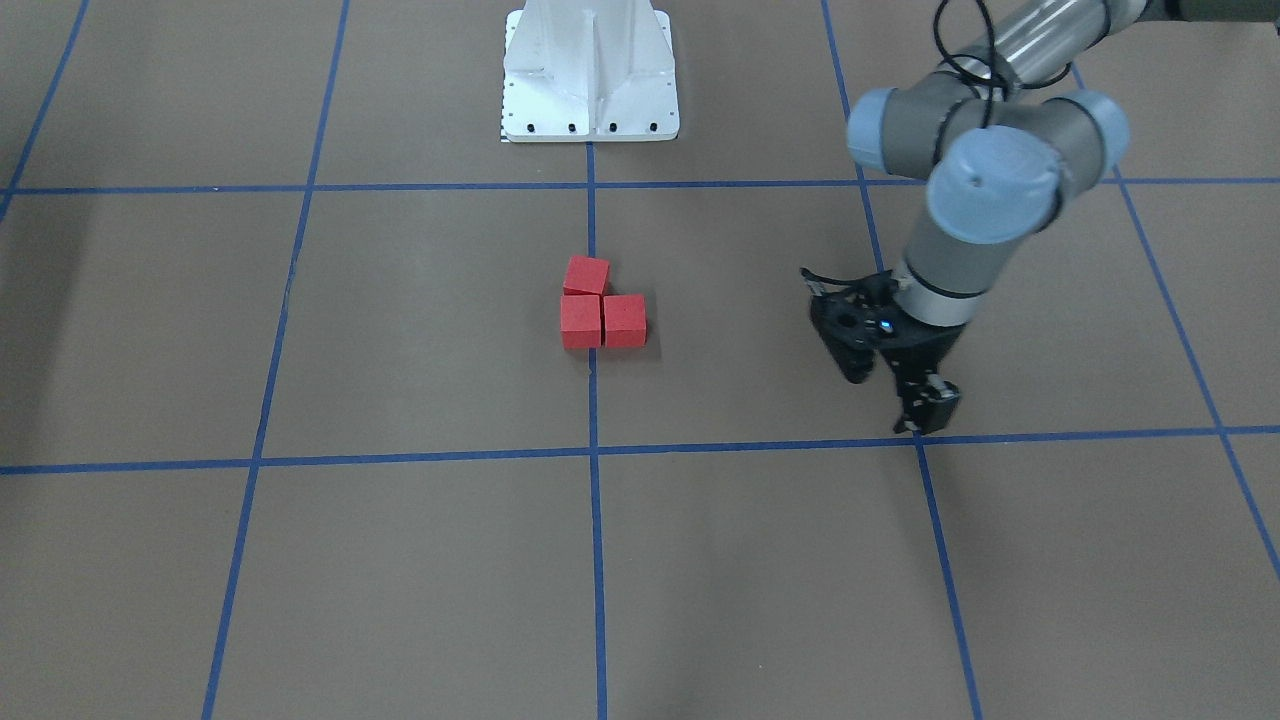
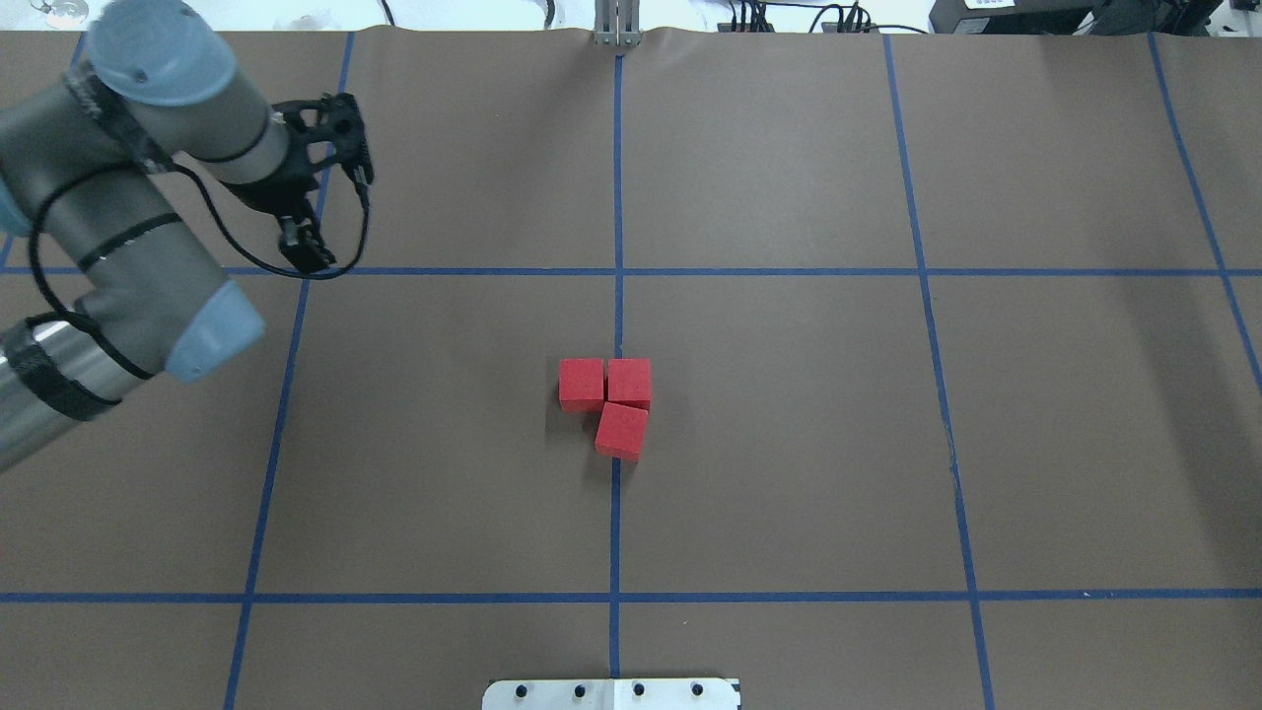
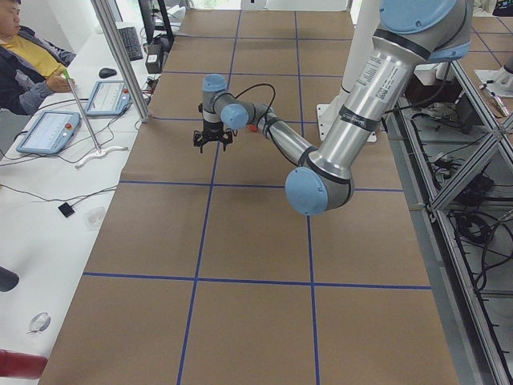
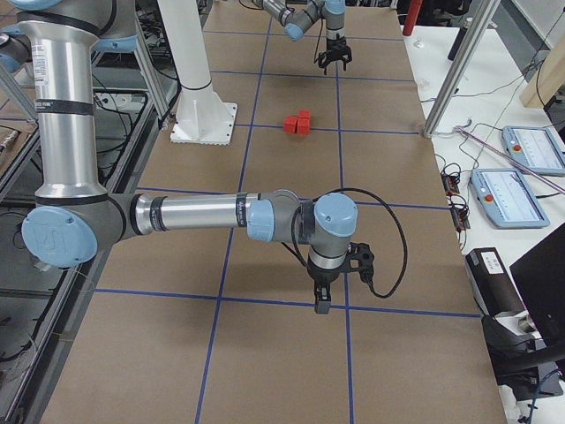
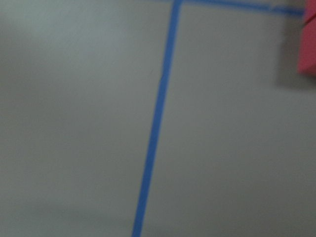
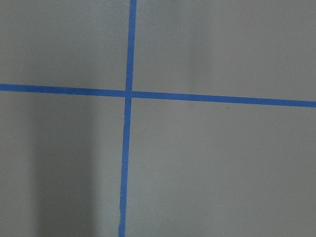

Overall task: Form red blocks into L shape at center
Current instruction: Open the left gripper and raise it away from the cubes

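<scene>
Three red blocks sit touching in an L at the center (image 2: 616, 325), on the blue tape line. Two blocks (image 2: 581, 384) (image 2: 629, 382) lie side by side, and the third (image 2: 622, 431) sits against the right one on my side, slightly turned. The front-facing view shows the same cluster (image 1: 600, 308). My left gripper (image 2: 335, 217) (image 1: 895, 395) hangs open and empty over a grid crossing, about a square away from the blocks. A red edge (image 5: 308, 44) shows in its wrist view. My right gripper (image 4: 335, 287) shows only in the exterior right view, far from the blocks (image 4: 297, 122); it is open and empty.
The white robot base (image 1: 590, 80) (image 2: 611, 693) stands at the table's near edge. A person (image 3: 28, 60) sits at a side table with tablets (image 3: 48, 132) beyond an aluminium post (image 3: 120, 56). More tablets (image 4: 516, 194) lie at the table's other long side.
</scene>
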Robot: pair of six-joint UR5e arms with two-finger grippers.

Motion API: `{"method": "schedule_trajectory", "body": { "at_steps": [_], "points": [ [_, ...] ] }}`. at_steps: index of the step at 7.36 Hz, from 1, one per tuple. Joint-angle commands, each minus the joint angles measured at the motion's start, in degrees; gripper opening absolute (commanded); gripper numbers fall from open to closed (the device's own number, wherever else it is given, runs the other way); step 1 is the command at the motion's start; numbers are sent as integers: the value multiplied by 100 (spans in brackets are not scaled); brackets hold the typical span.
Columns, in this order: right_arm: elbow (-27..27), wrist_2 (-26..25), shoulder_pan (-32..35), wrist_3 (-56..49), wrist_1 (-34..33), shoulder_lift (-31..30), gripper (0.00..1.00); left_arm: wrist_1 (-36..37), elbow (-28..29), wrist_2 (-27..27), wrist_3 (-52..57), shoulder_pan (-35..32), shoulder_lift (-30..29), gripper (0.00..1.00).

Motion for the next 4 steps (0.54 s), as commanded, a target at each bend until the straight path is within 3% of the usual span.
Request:
{"method": "schedule_trajectory", "body": {
  "at_steps": [1,2,4],
  "points": [
    [-11,0,4,-39,0,-17,100,-9,1,-1011,-59,-1426,1051,100],
    [-2,9,4,-74,0,-17,100,-9,80,-1732,-120,-2069,1422,100],
    [-11,18,39,-302,0,-17,100,-53,124,-1862,-103,-3203,2205,100]
  ]
}}
